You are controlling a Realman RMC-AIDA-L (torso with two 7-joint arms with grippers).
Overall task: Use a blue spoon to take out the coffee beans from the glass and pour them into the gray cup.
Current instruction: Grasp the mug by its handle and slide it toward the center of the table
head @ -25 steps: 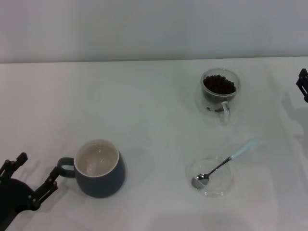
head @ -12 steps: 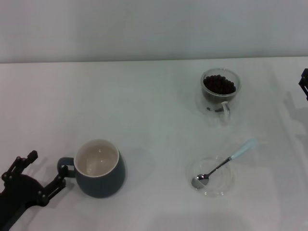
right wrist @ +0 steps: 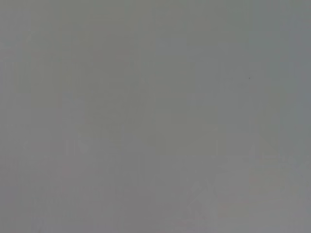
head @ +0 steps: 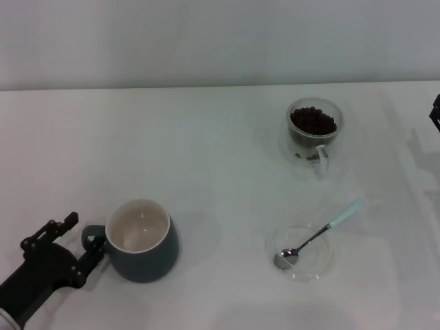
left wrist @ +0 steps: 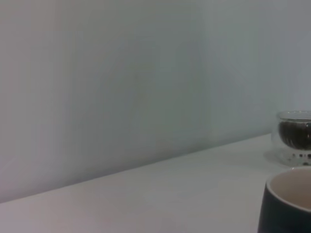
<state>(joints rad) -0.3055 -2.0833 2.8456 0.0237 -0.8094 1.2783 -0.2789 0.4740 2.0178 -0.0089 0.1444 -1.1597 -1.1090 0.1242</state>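
1. The blue spoon [head: 317,236] lies with its metal bowl inside a flat clear glass saucer [head: 323,265] and its pale handle slanting out over the saucer's far rim; no gripper touches it, and it sits well to the right of the left gripper, across the table.
2. The coffee beans [head: 313,121] fill the glass [head: 315,130], a clear double-walled mug standing upright beyond the saucer, its handle turned toward the robot. In the left wrist view the glass [left wrist: 294,137] shows far off, past the gray cup's rim.
3. The gray cup [head: 143,240] stands upright just to the right of the left gripper, cream inside, its loop handle pointing at that gripper.
4. The left gripper [head: 74,239] is low over the white table [head: 206,151] at the near left, its two dark fingers spread apart; the handle seems to lie right at the finger nearer the robot, though whether they touch cannot be told.
5. The gray cup [left wrist: 287,201] fills a corner of the left wrist view, close to that camera.
6. The right gripper [head: 435,113] shows only as a dark sliver at the far right edge, level with the glass; its fingers' state cannot be told.
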